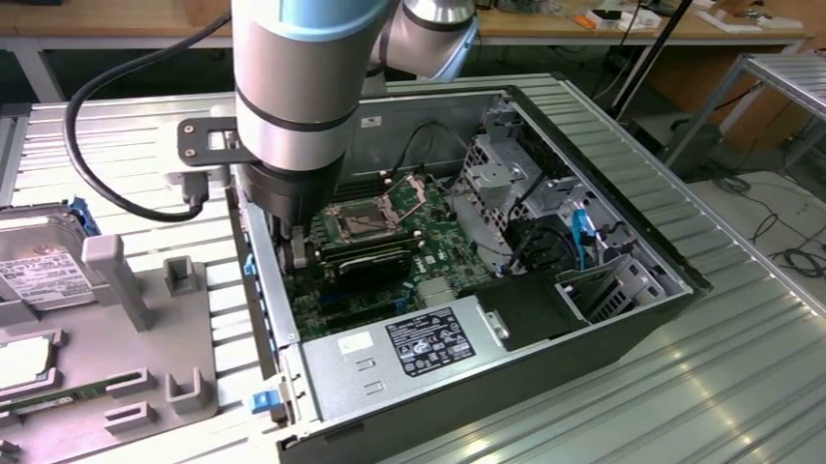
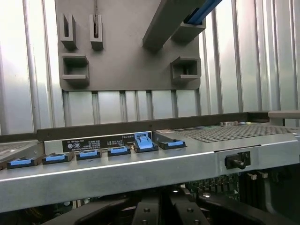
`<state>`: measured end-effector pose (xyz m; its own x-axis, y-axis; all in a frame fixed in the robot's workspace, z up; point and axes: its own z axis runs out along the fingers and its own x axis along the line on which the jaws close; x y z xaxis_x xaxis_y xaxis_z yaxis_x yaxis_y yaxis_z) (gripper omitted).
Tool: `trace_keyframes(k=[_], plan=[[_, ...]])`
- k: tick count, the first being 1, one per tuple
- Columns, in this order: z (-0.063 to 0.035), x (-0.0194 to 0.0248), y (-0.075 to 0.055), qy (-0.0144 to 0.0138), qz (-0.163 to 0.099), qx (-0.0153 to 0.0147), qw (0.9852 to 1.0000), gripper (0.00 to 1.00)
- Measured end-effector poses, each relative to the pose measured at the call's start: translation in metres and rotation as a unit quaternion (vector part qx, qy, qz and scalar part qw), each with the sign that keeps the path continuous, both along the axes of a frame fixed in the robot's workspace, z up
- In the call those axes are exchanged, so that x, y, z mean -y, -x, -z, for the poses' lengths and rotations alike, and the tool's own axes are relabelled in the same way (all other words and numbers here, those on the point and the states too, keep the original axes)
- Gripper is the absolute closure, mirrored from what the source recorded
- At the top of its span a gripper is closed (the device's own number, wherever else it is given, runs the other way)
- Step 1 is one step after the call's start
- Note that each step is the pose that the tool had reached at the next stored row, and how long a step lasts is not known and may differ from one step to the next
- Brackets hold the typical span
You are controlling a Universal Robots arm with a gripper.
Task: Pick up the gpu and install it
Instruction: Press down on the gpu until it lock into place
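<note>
My silver-and-blue robot arm (image 1: 300,87) reaches down into the open black desktop computer case (image 1: 633,193), its gripper (image 1: 300,253) lowered at the case wall on the exterior view's left, just above the green motherboard (image 1: 420,227). The fingers are pressed together; I cannot make out from either view whether the card is pinched between them, but the gpu is on the motherboard beside the gripper. The wrist view looks across the case's grey metal rear edge (image 2: 140,171), lined with blue slot clips (image 2: 89,154), one clip (image 2: 143,140) flipped up. Outside the case, on the corrugated metal table (image 1: 722,367), sits a grey plastic parts holder (image 1: 155,338) with a silver hard drive (image 1: 45,271).
</note>
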<state>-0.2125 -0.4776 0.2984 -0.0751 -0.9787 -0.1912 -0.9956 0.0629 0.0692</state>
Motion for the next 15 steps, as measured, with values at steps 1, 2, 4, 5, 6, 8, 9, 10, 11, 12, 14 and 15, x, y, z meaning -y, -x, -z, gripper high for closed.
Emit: trace_keyframes(k=[1,2,4,5,6,8,9,10,11,12,14,15], plan=[[-0.0007,0.0000,0.000,0.0000,0.000,-0.0012,1.0000,0.89],[-0.0018,0.0000,0.000,0.0000,0.000,-0.0028,1.0000,0.89],[-0.0079,0.0000,-0.001,0.0004,0.000,-0.0097,1.0000,0.89],[-0.0077,0.0000,-0.003,-0.0024,0.000,-0.0100,0.9999,0.89],[-0.0077,-0.0001,-0.012,-0.0097,0.000,-0.0100,0.9999,0.89],[-0.0077,-0.0001,-0.022,-0.0149,0.000,-0.0100,0.9998,0.89],[-0.0077,-0.0001,-0.027,-0.0174,0.000,-0.0100,0.9998,0.89],[-0.0077,-0.0001,-0.031,-0.0189,-0.001,-0.0100,0.9998,0.89],[-0.0077,-0.0001,-0.033,-0.0195,-0.001,-0.0099,0.9998,0.89],[-0.0076,-0.0001,-0.037,-0.0196,-0.002,-0.0099,0.9998,0.89],[-0.0069,-0.0001,-0.042,-0.0196,-0.004,-0.0093,0.9998,0.89],[-0.0064,-0.0001,-0.043,-0.0196,-0.005,-0.0089,0.9998,0.89]])
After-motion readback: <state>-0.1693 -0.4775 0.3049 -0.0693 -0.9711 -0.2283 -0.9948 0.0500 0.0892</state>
